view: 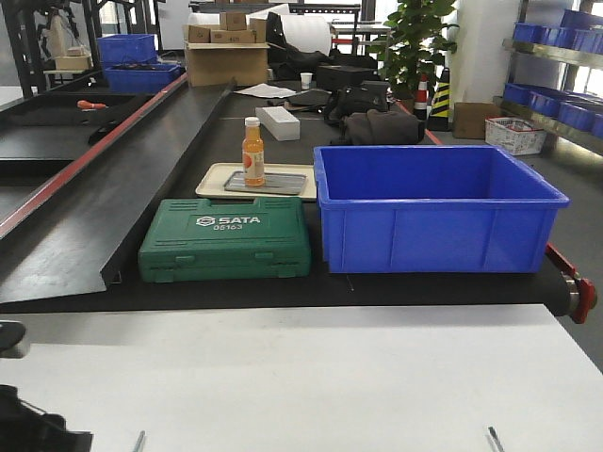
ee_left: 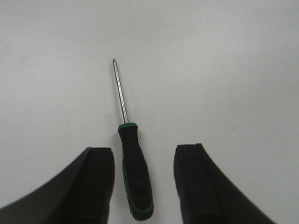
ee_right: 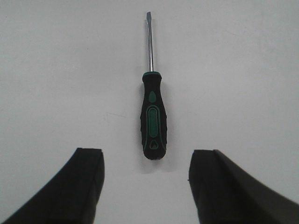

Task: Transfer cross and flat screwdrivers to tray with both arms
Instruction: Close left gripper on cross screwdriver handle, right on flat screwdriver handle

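The left gripper (ee_left: pixel 144 153) is hanging open over the white table (ee_left: pixel 224 70). Its two black, blunt-ended fingers (ee_left: pixel 96 177) are standing apart on either side of the cross screwdriver (ee_left: pixel 134 172) and touching nothing. The tool is lying flat between them, its chunky black handle with green collar and seam nearest the wrist, and its thin bright shaft is pointing away to a cross-cut tip. The right gripper (ee_right: pixel 147 155) is likewise spread wide and gripping nothing, and the flat screwdriver (ee_right: pixel 153 116) is lying just ahead of the gap. Its handle end is facing the wrist, a green inlay is showing on the black rubbery grip, and the shaft is ending in a flat blade. The lower frame edge is cutting off both sets of fingers. Farther ahead of both grippers, past the table's far edge, a green moulded case (view: pixel 226 238) is bearing the white words "SATA" and "05163". Beyond it the tray (view: pixel 283 183), dull grey metal, is resting on a cream tray (view: pixel 209 182) and carrying an orange bottle (view: pixel 252 151) whose label is too small for reading. A deep blue bin (view: pixel 438 207) is standing to the case's right. In the front view only slivers of the two shafts are showing at the bottom edge.
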`<state>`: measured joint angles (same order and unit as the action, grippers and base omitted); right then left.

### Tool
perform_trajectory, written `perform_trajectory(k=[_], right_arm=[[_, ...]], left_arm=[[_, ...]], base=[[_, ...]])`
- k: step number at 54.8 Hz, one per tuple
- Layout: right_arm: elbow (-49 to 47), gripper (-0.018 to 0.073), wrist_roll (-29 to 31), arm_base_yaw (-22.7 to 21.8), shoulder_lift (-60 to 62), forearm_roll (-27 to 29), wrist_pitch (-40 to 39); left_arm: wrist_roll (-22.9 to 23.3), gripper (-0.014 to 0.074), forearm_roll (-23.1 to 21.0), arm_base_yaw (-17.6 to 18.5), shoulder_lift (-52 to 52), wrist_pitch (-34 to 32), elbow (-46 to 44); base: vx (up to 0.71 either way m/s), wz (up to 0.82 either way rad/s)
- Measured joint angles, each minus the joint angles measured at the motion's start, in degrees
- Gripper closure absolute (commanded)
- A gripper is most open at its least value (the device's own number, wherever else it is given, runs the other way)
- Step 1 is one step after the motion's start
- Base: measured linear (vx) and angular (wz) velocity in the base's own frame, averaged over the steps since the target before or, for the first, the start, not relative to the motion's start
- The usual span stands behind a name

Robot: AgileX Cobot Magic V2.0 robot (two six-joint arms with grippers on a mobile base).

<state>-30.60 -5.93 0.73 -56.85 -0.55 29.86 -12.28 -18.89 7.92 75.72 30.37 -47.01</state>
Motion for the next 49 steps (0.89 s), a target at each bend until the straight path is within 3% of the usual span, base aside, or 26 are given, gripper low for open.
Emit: perform_trajectory(k=[20,49], right_arm=[[0.0,0.0074,0.0,0.0,0.0,0.0,0.1],[-0.2,0.0074,-0.7,0.0,-0.8,0.0,4.1]], left_arm=[[0.0,0.0158,0.0,0.1,20.3,2.4,-7.1],[-0.5,0.0158,-0.3,1.6,30.7,-3.9,-7.4]], base=[[0.00,0.00],[0.00,0.00]])
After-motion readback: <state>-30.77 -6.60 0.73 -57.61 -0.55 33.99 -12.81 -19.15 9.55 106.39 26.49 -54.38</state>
